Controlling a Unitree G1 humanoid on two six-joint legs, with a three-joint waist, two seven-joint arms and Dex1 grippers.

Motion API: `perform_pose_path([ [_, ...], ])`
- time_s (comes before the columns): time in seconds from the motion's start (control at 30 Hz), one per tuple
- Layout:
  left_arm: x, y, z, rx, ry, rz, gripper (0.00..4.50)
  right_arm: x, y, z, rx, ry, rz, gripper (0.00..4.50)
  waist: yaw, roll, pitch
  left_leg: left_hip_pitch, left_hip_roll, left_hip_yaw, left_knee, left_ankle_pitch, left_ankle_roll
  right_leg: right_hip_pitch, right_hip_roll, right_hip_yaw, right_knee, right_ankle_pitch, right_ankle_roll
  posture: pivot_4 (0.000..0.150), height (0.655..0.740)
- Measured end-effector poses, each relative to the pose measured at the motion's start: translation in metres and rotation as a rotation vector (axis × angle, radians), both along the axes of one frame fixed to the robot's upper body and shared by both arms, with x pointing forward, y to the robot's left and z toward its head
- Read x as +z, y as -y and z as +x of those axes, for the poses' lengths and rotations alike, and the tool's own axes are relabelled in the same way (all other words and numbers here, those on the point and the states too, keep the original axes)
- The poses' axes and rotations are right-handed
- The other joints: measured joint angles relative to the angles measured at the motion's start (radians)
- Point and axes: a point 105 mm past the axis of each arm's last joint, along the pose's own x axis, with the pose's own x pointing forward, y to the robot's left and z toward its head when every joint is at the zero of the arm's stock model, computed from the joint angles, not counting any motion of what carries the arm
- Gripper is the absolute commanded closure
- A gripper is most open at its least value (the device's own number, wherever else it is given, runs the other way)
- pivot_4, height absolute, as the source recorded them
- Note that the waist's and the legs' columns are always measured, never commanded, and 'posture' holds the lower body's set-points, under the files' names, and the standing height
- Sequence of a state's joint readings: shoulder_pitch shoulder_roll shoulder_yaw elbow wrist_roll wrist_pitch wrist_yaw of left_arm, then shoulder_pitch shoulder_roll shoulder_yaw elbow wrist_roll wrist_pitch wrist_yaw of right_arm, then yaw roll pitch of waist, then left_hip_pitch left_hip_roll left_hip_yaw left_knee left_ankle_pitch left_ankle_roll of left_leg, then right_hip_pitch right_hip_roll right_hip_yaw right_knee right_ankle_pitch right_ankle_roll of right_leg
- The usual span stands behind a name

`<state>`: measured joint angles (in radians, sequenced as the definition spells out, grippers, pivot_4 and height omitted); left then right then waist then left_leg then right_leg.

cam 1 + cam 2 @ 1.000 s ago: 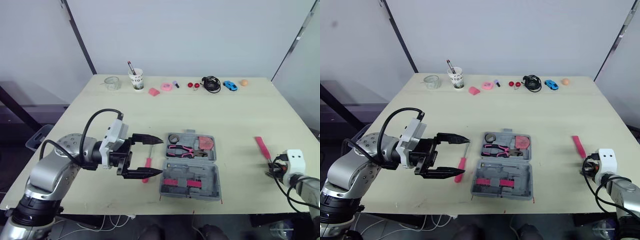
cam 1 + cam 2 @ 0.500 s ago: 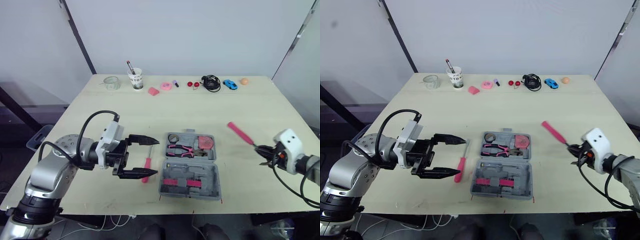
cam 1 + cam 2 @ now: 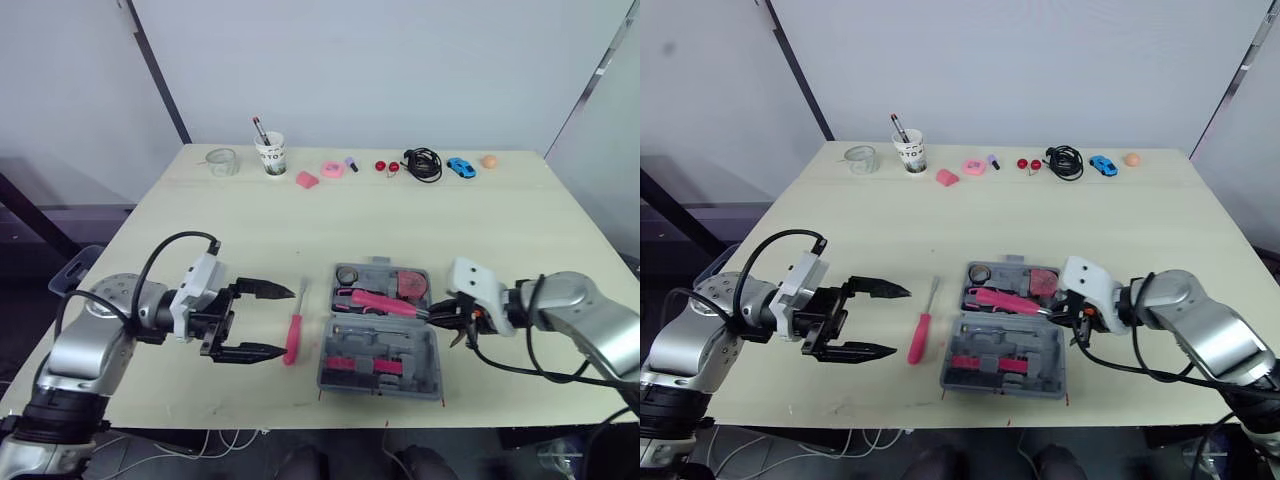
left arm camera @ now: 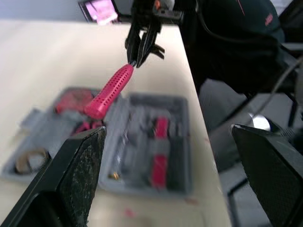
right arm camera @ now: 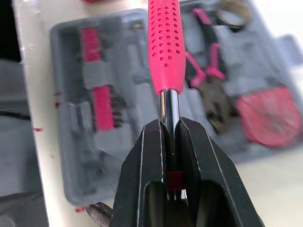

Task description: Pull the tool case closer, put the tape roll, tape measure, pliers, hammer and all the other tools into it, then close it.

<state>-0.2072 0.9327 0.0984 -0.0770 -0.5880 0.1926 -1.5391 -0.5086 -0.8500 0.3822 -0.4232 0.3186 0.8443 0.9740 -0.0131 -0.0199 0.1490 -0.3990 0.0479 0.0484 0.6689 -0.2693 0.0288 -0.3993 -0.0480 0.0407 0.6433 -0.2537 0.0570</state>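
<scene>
1. Pale wooden table point(image 3: 300, 230) with a grey wall point(image 3: 400, 70) behind. The head views show a paper cup point(image 3: 271, 158) and a black cable point(image 3: 423, 166) at the far edge.
2. Tool case point(image 3: 425, 350) lies open near the front edge, with pliers point(image 5: 208, 80) and tape measure point(image 5: 270, 116) inside.
3. Right wrist view: right gripper point(image 5: 168, 125) is clamped on the metal shaft of a pink-handled tool point(image 5: 165, 47). Left wrist view shows the tool slanted above the case.
4. Left gripper point(image 3: 290, 322) is spread wide, just beside a screwdriver point(image 3: 292, 338) lying on the table.

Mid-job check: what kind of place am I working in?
Probably a robot test lab, not a workshop: one plain table against bare wall panels, with unrelated props lined along its far edge: a paper cup, a coiled black cable and a blue toy car.
</scene>
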Motion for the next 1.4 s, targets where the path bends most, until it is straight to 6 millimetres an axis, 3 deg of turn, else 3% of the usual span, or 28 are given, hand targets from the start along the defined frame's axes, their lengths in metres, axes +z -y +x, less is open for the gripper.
perform_pose_path([
  [0.33,-0.007,-0.022,0.004,0.052,0.025,0.091,0.00,-0.023,-0.021,-0.002,0.078,-0.009,-0.124,4.40,0.002,0.000,0.000,0.000,0.000,0.001,0.000,0.000,0.000,-0.001,-0.001,0.000,0.001,0.000,0.000,0.150,0.7400],
  [0.63,-0.015,-0.017,0.007,0.010,0.027,0.128,0.00,-0.041,-0.024,0.000,0.088,-0.003,-0.225,4.40,0.002,-0.001,0.000,-0.002,0.000,0.002,0.000,0.000,0.000,-0.003,0.000,-0.001,0.002,0.000,0.000,0.150,0.7400],
  [1.13,-0.010,-0.011,0.008,-0.010,0.042,0.127,0.00,-0.047,-0.036,0.004,0.084,0.011,-0.206,4.40,-0.001,-0.001,0.000,-0.001,0.000,0.003,0.000,0.000,0.000,-0.003,0.000,-0.001,0.003,0.002,0.004,0.150,0.7400],
  [1.2,-0.009,-0.011,0.007,-0.012,0.040,0.127,0.00,-0.049,-0.035,0.005,0.086,0.011,-0.207,3.48,-0.001,-0.001,0.000,-0.001,0.000,0.003,0.000,0.000,0.000,-0.003,0.000,-0.001,0.003,0.002,0.004,0.150,0.7400],
  [1.23,-0.010,-0.010,0.007,-0.012,0.039,0.126,0.00,-0.049,-0.035,0.005,0.086,0.011,-0.207,3.48,-0.001,-0.001,0.000,-0.001,0.000,0.003,0.000,0.000,0.000,-0.003,0.000,-0.001,0.003,0.002,0.004,0.150,0.7400],
  [1.3,-0.010,-0.009,0.007,-0.012,0.034,0.118,0.00,-0.049,-0.033,0.006,0.086,0.021,-0.213,2.36,0.000,-0.001,0.000,-0.001,0.000,0.003,0.000,0.000,0.000,-0.003,0.000,-0.001,0.003,0.002,0.004,0.150,0.7400],
  [1.4,-0.013,-0.009,0.006,-0.012,0.025,0.112,0.00,-0.050,-0.033,0.007,0.085,0.039,-0.216,2.05,0.000,-0.001,0.000,-0.002,0.000,0.003,0.000,0.000,0.000,-0.003,0.000,-0.001,0.003,0.002,0.004,0.150,0.7400],
])
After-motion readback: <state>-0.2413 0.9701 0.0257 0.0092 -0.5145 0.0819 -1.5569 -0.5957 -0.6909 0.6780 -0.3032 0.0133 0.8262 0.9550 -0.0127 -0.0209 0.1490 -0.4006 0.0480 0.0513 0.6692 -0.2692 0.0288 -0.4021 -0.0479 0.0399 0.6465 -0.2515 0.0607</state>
